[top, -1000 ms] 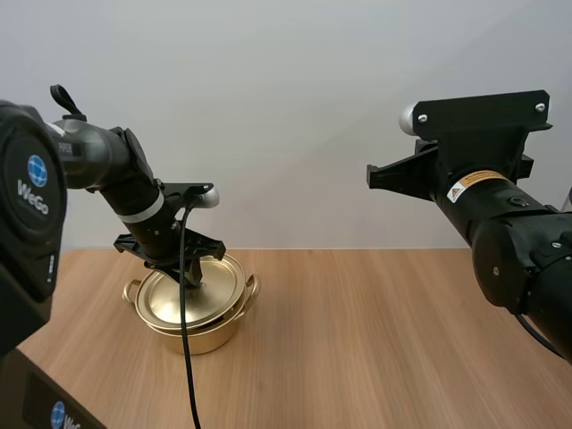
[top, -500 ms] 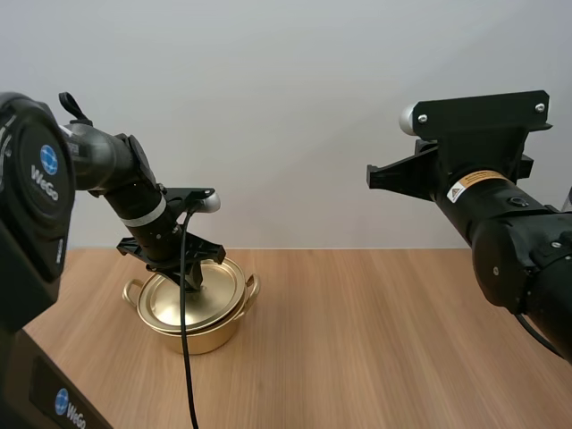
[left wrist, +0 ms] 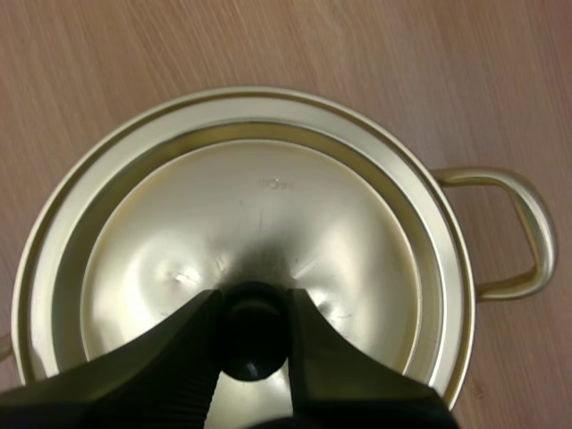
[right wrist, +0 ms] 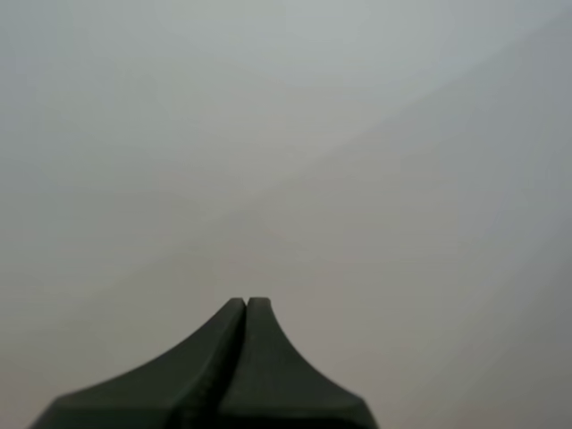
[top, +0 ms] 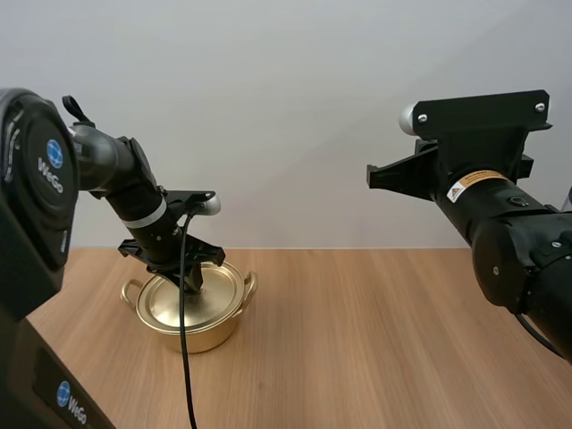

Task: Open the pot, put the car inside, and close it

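A golden pot (top: 213, 334) stands at the left of the wooden table with its golden lid (top: 219, 288) lying flat on it. My left gripper (top: 193, 286) reaches down onto the lid's middle. In the left wrist view the gripper (left wrist: 253, 308) has its two fingers pinching the lid's black knob (left wrist: 253, 332), with the lid (left wrist: 268, 206) seated inside the pot's rim (left wrist: 444, 241) and one side handle (left wrist: 529, 234) beyond it. My right gripper (right wrist: 246, 304) is shut on nothing, its fingers together as one dark wedge against a plain grey wall.
My right arm (top: 500, 206) is raised high at the right, well above the table (top: 375, 340). Bare wood stretches from the pot to the right edge and toward the front.
The lid, tilted on the pot a second ago, has come down with my left gripper and now sits level in the rim. The right arm has not moved.
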Tool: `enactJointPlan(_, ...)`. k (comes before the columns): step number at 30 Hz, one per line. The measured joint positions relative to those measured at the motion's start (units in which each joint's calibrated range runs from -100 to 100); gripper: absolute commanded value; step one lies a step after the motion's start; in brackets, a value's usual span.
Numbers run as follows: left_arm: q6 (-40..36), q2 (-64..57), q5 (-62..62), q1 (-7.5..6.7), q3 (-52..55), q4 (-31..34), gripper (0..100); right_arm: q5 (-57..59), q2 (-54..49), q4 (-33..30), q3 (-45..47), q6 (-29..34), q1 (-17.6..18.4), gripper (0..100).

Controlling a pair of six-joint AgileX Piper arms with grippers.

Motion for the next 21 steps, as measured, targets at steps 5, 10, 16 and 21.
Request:
enactJointPlan(5, 0.13, 0.12, 0.18, 0.0, 0.02, -0.98, 90, 0.0, 0.0, 0.0, 0.0, 0.0, 0.0, 0)
enactJointPlan(10, 0.13, 0.12, 0.04, 0.0, 0.02, -0.83, 100, 0.0, 0.0, 0.0, 0.0, 0.0, 0.0, 0)
enactJointPlan(16, 0.13, 0.12, 0.39, 0.0, 0.02, -0.83, 100, 0.0, 0.0, 0.0, 0.0, 0.0, 0.0, 0)
enactJointPlan(21, 0.13, 0.0, 3.31, 0.0, -1.09, -0.83, 100, 0.0, 0.0, 0.0, 0.0, 0.0, 0.0, 0)
